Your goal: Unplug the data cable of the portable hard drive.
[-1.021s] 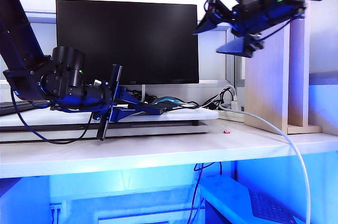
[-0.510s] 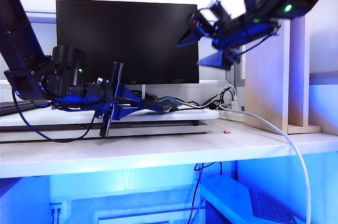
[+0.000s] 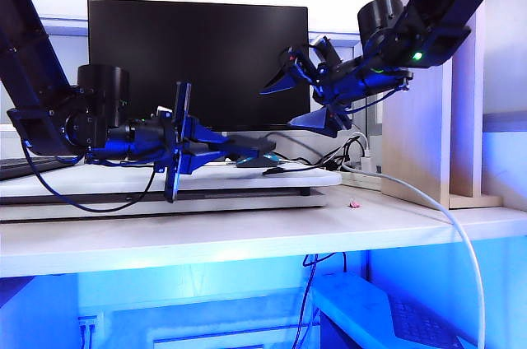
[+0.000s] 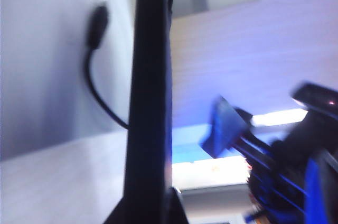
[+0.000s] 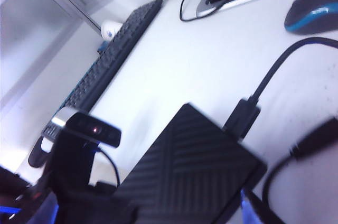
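The portable hard drive [image 5: 195, 176], a flat black ribbed slab, is held just above the desk, and the left wrist view shows it edge-on [image 4: 150, 102]. My left gripper [image 3: 235, 147] [image 4: 148, 216] is shut on one end of it. The data cable [image 5: 280, 65] runs as a thin black cord to its plug [image 5: 242, 117], seated in the drive's other end. My right gripper [image 3: 278, 109] hangs open above that end, apart from the drive and the plug. One of its blue fingers [image 5: 251, 208] shows beside the drive's corner.
A black monitor [image 3: 198, 65] stands behind. A keyboard [image 5: 105, 65] and a blue-black mouse [image 5: 311, 10] lie on the desk. A second loose black cord with a plug [image 5: 317, 137] [image 4: 98, 20] lies close by. A thick white cable [image 3: 445, 217] and a wooden panel [image 3: 420, 118] are at the right.
My right gripper has come down and to the left, from high by the wooden panel to just above the drive. My left gripper has turned and raised the drive slightly.
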Robot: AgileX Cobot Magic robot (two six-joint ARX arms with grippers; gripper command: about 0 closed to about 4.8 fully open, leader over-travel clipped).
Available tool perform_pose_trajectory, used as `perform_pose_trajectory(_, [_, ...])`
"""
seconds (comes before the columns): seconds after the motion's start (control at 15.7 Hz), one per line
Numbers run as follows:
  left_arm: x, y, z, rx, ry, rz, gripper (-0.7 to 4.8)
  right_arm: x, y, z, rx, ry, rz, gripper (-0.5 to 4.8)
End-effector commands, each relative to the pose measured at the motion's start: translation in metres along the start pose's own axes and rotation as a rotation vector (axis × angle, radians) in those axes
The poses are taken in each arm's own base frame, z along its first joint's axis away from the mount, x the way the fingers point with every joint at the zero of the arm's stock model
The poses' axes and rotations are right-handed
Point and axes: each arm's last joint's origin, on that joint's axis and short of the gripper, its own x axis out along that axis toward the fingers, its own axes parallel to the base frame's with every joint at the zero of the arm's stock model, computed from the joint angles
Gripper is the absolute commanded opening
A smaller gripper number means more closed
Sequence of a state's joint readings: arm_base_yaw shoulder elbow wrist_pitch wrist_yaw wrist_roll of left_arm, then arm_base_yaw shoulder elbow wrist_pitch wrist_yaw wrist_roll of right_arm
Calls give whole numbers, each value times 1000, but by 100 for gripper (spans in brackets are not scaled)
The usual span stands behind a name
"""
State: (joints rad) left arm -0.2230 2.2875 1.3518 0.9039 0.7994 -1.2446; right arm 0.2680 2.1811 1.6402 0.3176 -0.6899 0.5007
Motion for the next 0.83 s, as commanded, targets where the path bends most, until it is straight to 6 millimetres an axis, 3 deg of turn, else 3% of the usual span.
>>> perform_pose_trajectory(0.06, [0,-12,2,53,35,-90,-5,5,1,8,-25,-43,7,461])
perform_pose_trajectory(0.32, [-1,-22,3,71,54,-165,-5,13,-6,9,-8,-48,8,457])
perform_pose_trajectory(0.77, [-2,-25,1,94,124,-201,-5,14,-6,15,-29,-88,1,375])
perform_pose_trajectory(0.83, [-2,-25,1,94,122,-201,-5,14,-6,15,-30,-88,2,344])
